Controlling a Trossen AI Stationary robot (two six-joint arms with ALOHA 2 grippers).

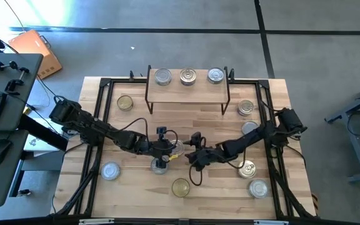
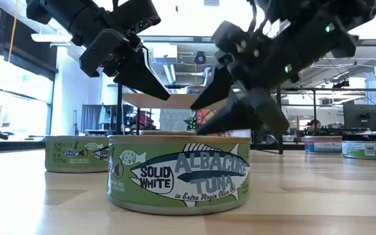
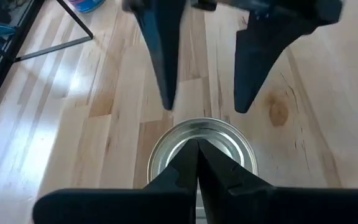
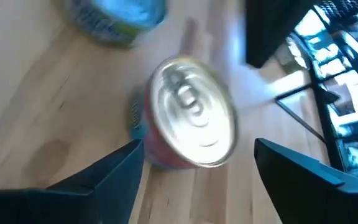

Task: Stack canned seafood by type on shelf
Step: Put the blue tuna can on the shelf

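On butcher-block tabletop [image 1: 136, 134], short silver pull-ring tin [image 4: 194, 112]: rigid, slick, prob. dense; right gripper [image 4: 197, 168] open astride—grip sidewall; left gripper [image 3: 197, 163] shut.

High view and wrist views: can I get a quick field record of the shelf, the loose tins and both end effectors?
shelf: three tins in a row on top
loose tins: scattered on both sides of the tabletop, none stacked
left end effector: shut, mid-table, tips over a silver tin
right end effector: open, mid-table, facing the left one
pull-ring tin: lies ahead between the right fingers, not gripped
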